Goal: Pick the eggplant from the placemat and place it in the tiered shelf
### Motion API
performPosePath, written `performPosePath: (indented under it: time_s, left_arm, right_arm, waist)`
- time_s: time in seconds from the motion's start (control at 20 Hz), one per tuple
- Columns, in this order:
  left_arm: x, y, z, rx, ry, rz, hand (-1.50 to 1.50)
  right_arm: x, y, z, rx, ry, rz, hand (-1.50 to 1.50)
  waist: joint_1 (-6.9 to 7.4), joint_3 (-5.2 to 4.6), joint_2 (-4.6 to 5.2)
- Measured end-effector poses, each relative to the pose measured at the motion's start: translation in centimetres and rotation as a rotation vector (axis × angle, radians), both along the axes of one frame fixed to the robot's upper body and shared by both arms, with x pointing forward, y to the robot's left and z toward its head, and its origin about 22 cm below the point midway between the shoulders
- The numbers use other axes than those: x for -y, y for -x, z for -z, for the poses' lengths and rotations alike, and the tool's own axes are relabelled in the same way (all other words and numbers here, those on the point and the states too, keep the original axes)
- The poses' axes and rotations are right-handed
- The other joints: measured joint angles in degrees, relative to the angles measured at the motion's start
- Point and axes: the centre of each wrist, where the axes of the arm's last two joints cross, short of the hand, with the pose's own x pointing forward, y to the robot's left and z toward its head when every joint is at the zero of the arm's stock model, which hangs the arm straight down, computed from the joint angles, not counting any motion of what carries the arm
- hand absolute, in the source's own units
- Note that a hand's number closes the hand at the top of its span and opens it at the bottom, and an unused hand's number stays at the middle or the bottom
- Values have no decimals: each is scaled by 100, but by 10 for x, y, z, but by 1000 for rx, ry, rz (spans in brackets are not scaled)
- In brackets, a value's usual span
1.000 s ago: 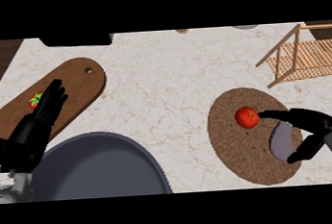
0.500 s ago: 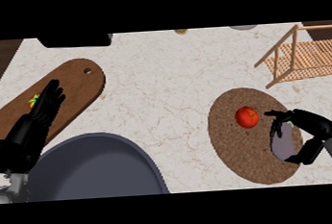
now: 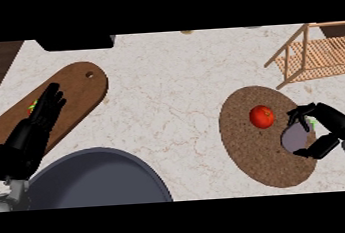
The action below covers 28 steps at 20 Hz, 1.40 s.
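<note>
Currently on round brown placemat [image 3: 263,153], right edge: purple eggplant [image 3: 296,137] | clasped by right hand [image 3: 325,129], fingers and thumb curled round it | red tomato [image 3: 261,116] just beside, same mat | wooden tiered shelf [image 3: 321,54] up-right on desk [image 3: 174,98] | left hand [image 3: 34,129] flat, fingers straight, over wooden cutting board [image 3: 74,94]
</note>
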Motion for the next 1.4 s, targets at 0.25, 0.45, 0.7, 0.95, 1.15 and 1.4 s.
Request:
performPosePath:
  time_s: [0.25,0.45,0.7,0.95,1.15,1.4]
  left_arm:
    - [-8,6,7,-23,-2,-50,0]
    - [-12,11,11,-35,4,-81,0]
    - [-14,17,15,-37,-3,-99,0]
    - [-12,18,12,-31,0,-87,0]
    - [-9,17,10,-9,4,-70,0]
    - [-3,11,7,-3,10,-35,0]
  right_arm:
    - [3,-10,-26,226,212,137,150]
    - [-2,-20,-56,400,243,251,150]
    - [-7,-23,-104,554,244,360,150]
    - [-21,-12,-156,637,213,457,150]
    - [-34,9,-202,656,192,519,150]
    - [-44,31,-245,668,175,595,150]
  waist:
    - [-302,-13,-112]
    - [-474,-17,-163]
    - [-565,-14,-167]
    - [-518,0,-119]
    - [-393,14,-65]
    - [-187,30,6]
